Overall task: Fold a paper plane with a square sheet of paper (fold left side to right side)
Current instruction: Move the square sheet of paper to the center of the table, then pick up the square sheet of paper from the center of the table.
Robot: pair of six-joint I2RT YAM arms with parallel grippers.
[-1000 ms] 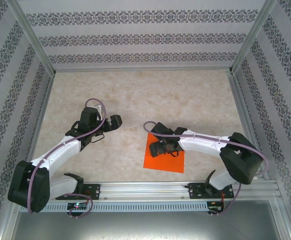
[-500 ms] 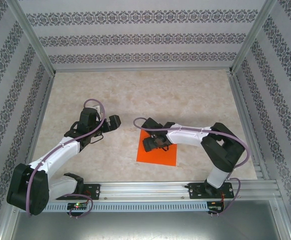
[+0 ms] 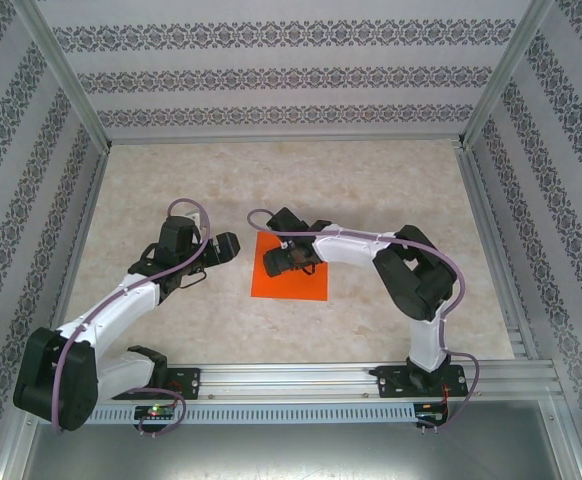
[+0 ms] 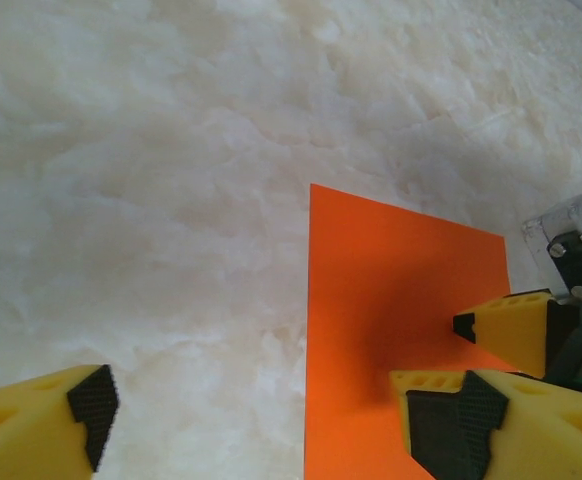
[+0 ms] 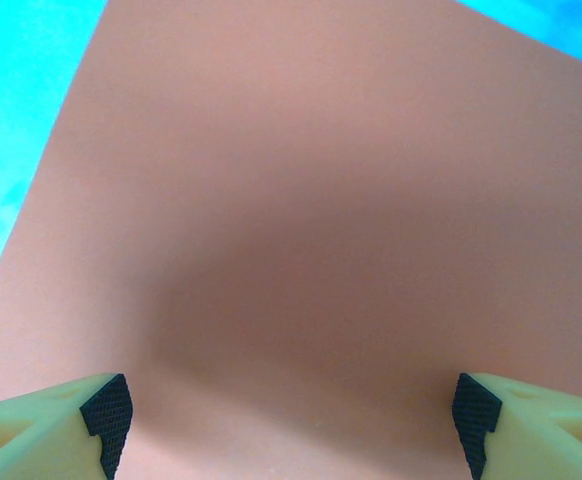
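Top external view: on pale marbled table (image 3: 391, 190), flat thin bright orange square sheet of paper (image 3: 301, 288) near centre, right end effector (image 3: 276, 262) released, spread wide over its far-left part, left end effector (image 3: 226, 247) likewise gaping just beside its left edge.

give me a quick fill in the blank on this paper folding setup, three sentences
The square sheet of paper is bright ___.
It lies ___ and unfolded on the table.
The right gripper, over the sheet, has its jaws ___.
Missing words: orange, flat, open.
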